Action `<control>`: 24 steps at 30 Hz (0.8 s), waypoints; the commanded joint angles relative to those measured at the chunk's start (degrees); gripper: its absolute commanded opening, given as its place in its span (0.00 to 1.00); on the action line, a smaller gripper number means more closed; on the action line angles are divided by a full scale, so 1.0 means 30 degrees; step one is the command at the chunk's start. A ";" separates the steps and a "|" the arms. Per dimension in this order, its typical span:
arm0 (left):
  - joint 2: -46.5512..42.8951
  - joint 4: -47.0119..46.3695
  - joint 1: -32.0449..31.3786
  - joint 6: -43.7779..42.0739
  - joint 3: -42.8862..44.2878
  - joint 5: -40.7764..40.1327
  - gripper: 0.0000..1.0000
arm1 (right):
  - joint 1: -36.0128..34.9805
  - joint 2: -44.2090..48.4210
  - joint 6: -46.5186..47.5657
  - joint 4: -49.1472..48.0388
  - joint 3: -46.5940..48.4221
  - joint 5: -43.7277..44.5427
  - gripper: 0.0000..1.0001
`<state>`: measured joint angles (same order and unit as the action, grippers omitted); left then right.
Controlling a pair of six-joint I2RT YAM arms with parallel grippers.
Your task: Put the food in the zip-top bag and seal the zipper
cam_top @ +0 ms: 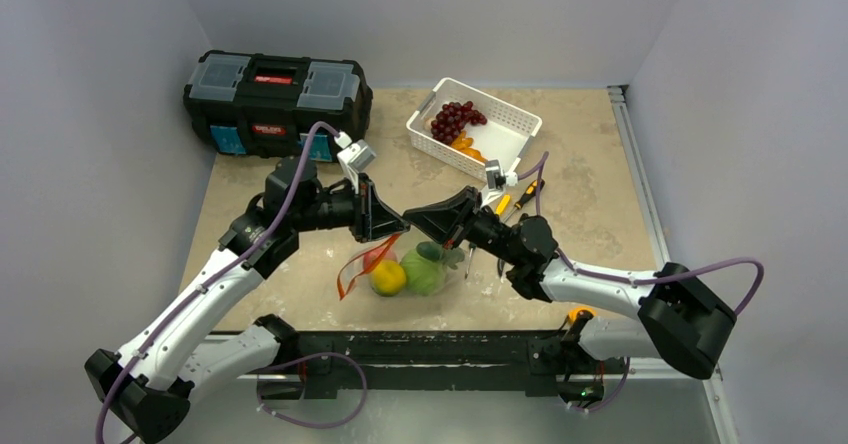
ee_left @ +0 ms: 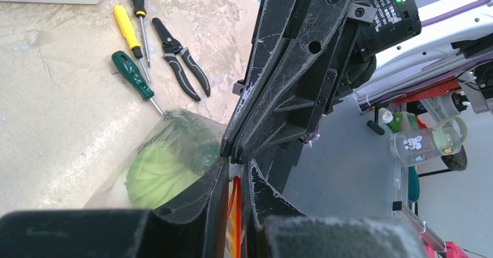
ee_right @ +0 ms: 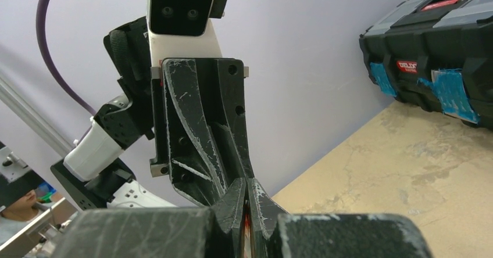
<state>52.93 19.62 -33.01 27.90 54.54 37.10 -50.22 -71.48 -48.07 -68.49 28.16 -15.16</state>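
Scuffed black plastic left gripper [ee_left: 235, 166] & right gripper [ee_left: 228, 151] over a crinkly clear zip-top bag [ee_left: 174, 133] on a matt, stone-look table [cam_top: 590, 194].
Both grippers, centre of frame: hard black plastic, matt, w/ many whitish scratches. Bag below them: thin see-through plastic film, creased, w/ shiny highlights. Zipper [ee_left: 234, 211]: smooth orange-red plastic strip. Inside: cabbage [ee_left: 154, 176], pale green, veined, matt; citrus [cam_top: 388, 278], glossy skin. Table: beige, mottled, no shine. Upper left, left wrist view: screwdrivers [ee_left: 129, 30] w/ glossy yellow & green plastic handles, bare metal shafts; pliers [ee_left: 183, 66] w/ black grips, dark metal head. Top view, upper left: toolbox [cam_top: 275, 94], black matt plastic, see-through lid panels. Upper centre: basket [cam_top: 505, 134], white slotted plastic.
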 commanded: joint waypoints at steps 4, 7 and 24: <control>-0.0008 0.1676 0.0084 -0.1844 0.0332 -0.0215 0.00 | -0.0019 0.0728 0.0362 -0.0535 -0.0154 0.1442 0.00; 0.0002 0.2820 0.0082 -0.2581 0.0585 -0.0334 0.00 | -0.0019 0.0516 0.0188 -0.0817 -0.0139 0.1436 0.00; -0.1895 0.4808 0.0095 -0.3815 0.0235 -0.0784 0.00 | 0.0276 -0.0683 0.1434 -0.0014 0.1518 -0.3254 0.00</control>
<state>48.47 30.92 -33.01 18.35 54.41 35.20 -50.43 -71.70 -47.66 -68.10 27.24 -15.88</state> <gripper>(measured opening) 0.115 0.005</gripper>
